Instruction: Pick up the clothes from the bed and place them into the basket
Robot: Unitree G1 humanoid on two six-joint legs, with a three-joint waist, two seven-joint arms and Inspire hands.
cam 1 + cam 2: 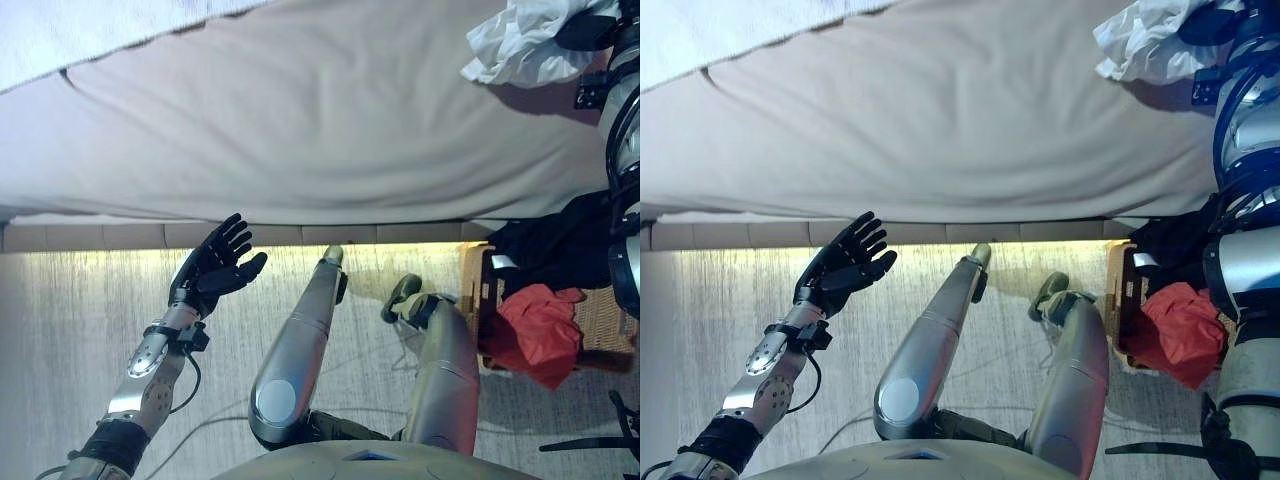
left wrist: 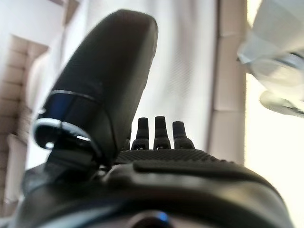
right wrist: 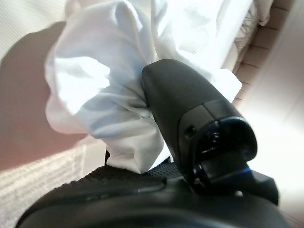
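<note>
A crumpled white garment (image 1: 520,45) hangs over the bed's (image 1: 300,120) far right part. My right hand (image 1: 587,33) is shut on it; in the right wrist view the thumb (image 3: 180,104) presses into the white cloth (image 3: 95,80). A wicker basket (image 1: 602,318) stands on the floor at the right, below the bed's edge, holding a red garment (image 1: 540,330) and a black garment (image 1: 550,245). My left hand (image 1: 215,265) is open and empty above the floor, just in front of the bed's edge; it also shows in the left wrist view (image 2: 156,161).
The bed's grey sheet is bare across the middle. A white textured cover (image 1: 80,30) lies at its far left corner. A lit strip runs along the bed's base (image 1: 120,237). Grey carpet (image 1: 60,340) lies before the bed.
</note>
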